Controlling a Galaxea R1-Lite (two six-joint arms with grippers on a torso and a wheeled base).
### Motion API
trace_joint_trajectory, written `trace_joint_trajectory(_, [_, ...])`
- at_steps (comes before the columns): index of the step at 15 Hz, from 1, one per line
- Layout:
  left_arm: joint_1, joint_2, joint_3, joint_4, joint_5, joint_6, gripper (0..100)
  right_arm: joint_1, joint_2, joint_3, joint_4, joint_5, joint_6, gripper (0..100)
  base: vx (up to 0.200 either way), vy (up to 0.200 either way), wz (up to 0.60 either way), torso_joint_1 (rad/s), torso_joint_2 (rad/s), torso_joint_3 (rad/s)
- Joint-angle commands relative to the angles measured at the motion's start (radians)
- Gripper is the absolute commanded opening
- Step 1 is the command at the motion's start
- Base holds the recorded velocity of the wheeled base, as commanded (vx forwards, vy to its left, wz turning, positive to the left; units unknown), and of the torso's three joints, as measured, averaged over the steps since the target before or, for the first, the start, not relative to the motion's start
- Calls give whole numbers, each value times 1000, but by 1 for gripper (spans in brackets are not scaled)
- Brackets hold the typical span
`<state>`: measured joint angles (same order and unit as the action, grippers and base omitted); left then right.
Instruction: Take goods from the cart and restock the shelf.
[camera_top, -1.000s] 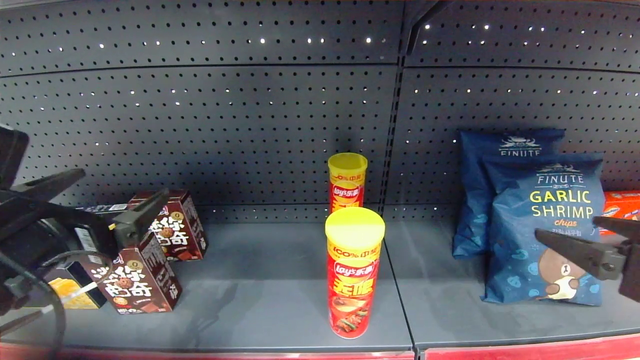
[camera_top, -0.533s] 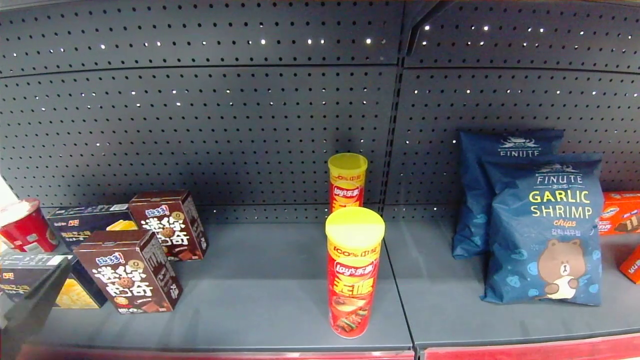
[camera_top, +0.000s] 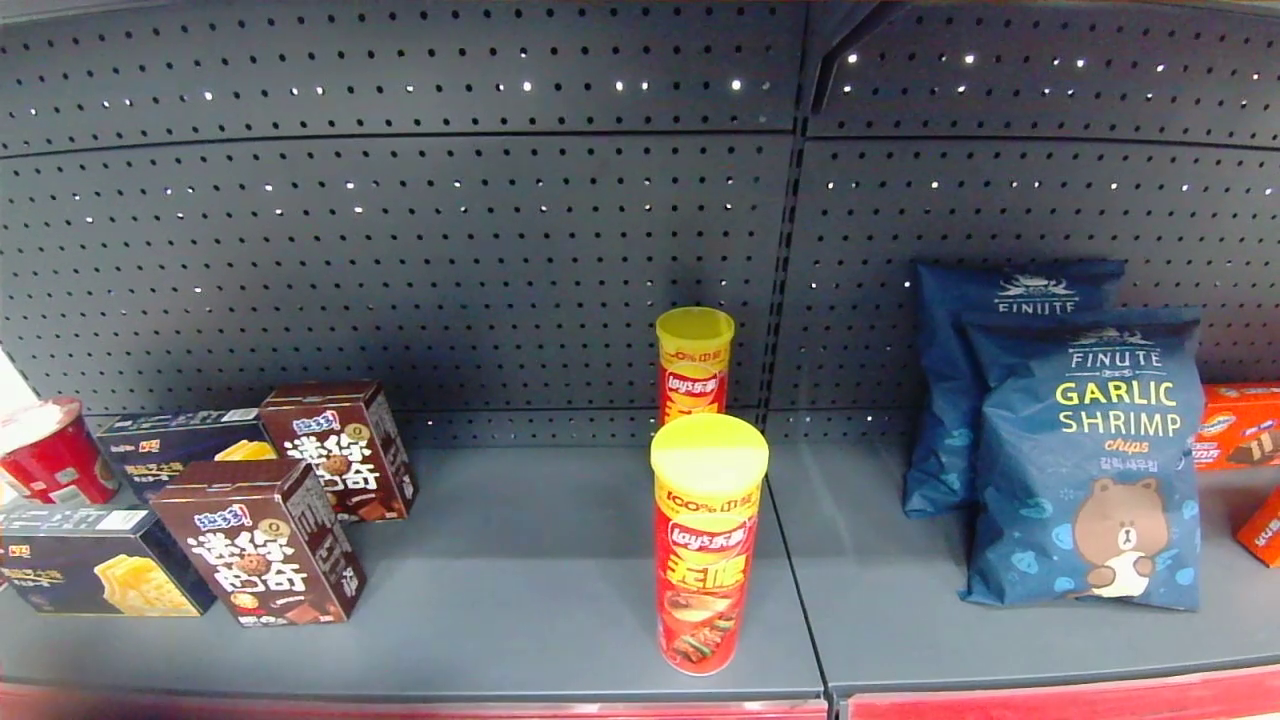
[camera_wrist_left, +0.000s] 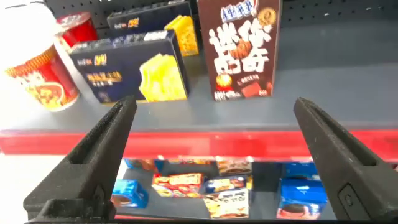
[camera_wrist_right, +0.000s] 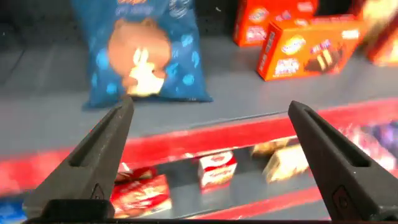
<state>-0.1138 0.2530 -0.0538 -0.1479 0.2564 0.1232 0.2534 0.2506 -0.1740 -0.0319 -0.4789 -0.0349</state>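
Observation:
The grey shelf (camera_top: 520, 560) holds two red chip cans with yellow lids, one in front (camera_top: 707, 545) and one behind (camera_top: 693, 365). Two brown boxes (camera_top: 262, 545) stand at the left, and blue shrimp chip bags (camera_top: 1090, 460) lean at the right. My left gripper (camera_wrist_left: 214, 104) is open and empty. It hangs in front of the shelf's red edge (camera_wrist_left: 205, 140), facing a brown box (camera_wrist_left: 239, 50) and a dark blue cracker box (camera_wrist_left: 134, 68). My right gripper (camera_wrist_right: 211, 106) is open and empty too, before the red edge, facing a blue bag (camera_wrist_right: 146, 53).
A red cup of noodles (camera_top: 50, 450) and dark blue cracker boxes (camera_top: 95, 560) stand at the far left. Orange boxes (camera_top: 1240, 425) sit at the far right. Free shelf floor lies between the brown boxes and the cans. A lower shelf (camera_wrist_left: 205, 186) holds several packs.
Both grippers have drawn back from the shelf and left the head view. The left one was beside the brown boxes, the right one before the blue bags. The goods have not moved.

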Motion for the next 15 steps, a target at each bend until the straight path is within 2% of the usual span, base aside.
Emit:
trace_joint_trajectory(1, [-18,-164,22,48,3,-33,100,63,-251,169,-33,60,-151,100,0,0,0,0,0,0])
trace_joint_trajectory(2, [-18,-161,20,40,1,-51,100,63,-251,173,-48,89,-165,100,0,0,0,0,0,0])
trace_joint_trajectory(3, [-18,-161,29,40,1,-56,100,63,-251,174,-49,108,-165,100,0,0,0,0,0,0])
trace_joint_trajectory(5, [-18,-162,54,68,3,-71,100,63,-251,174,-43,149,-45,100,0,0,0,0,0,0])
trace_joint_trajectory(6, [-18,-161,54,73,1,-89,100,63,-251,174,-40,220,-33,100,0,0,0,0,0,0])
trace_joint_trajectory(7, [-18,-161,54,73,0,-103,100,63,-251,174,-39,358,-43,100,0,0,0,0,0,0])
trace_joint_trajectory(8, [-18,-162,54,73,0,-109,100,63,-251,174,-37,488,-43,100,0,0,0,0,0,0])
trace_joint_trajectory(9, [-18,-162,54,73,0,-111,100,63,-251,174,-14,571,-28,100,0,0,0,0,0,0])
trace_joint_trajectory(11, [-18,-161,54,74,0,-111,100,63,-251,174,20,537,1,100,0,0,0,0,0,0])
trace_joint_trajectory(12, [-18,-161,54,74,0,-112,100,61,-251,174,27,462,29,100,0,0,0,0,0,0])
trace_joint_trajectory(13, [-18,-161,54,74,0,-126,100,63,-251,174,27,454,32,100,0,0,0,0,0,0])
trace_joint_trajectory(15, [-18,-162,54,74,1,-131,100,63,-251,174,27,457,32,100,0,0,0,0,0,0])
